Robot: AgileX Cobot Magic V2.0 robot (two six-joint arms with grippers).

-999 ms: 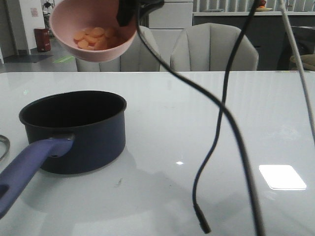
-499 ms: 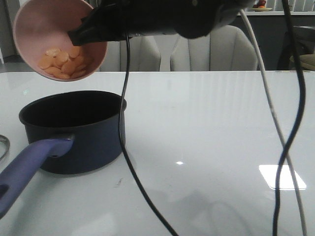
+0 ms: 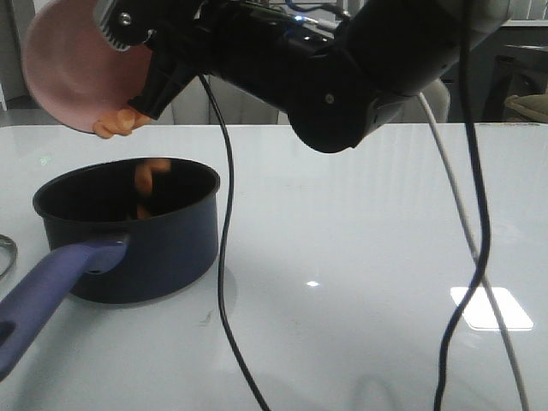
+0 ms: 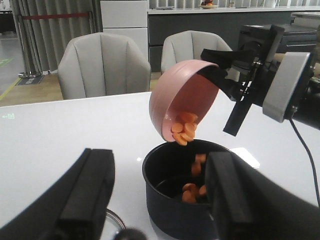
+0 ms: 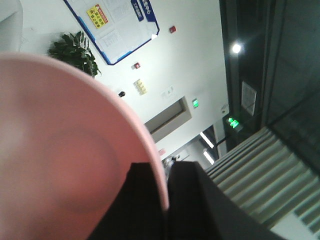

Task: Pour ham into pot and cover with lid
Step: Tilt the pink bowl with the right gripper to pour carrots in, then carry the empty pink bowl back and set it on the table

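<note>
My right gripper [image 3: 141,64] is shut on the rim of a pink bowl [image 3: 73,73] and holds it tipped steeply above the pot [image 3: 128,240]. Orange-pink ham slices slide off the bowl's lip [image 3: 116,127] and fall into the pot [image 3: 150,175]. In the left wrist view the bowl [image 4: 172,95] spills ham [image 4: 182,131] into the dark pot [image 4: 177,217], where some slices lie [image 4: 188,193]. The right wrist view shows the fingers clamped on the bowl's rim [image 5: 167,185]. My left gripper [image 4: 161,160] is open and empty, on the near side of the pot. Only an edge of the lid [image 4: 115,219] shows.
The pot's long purple-blue handle [image 3: 47,295] points toward the table's front left corner. The lid's steel rim [image 3: 7,253] peeks in at the left edge. Cables [image 3: 224,282] hang over the table's middle and right. Grey chairs [image 4: 102,65] stand behind the table.
The right arm has rolled the bowl from nearly level to steeply tipped over the pot's left side. The ham has slid to the lip and falls into the pot.
</note>
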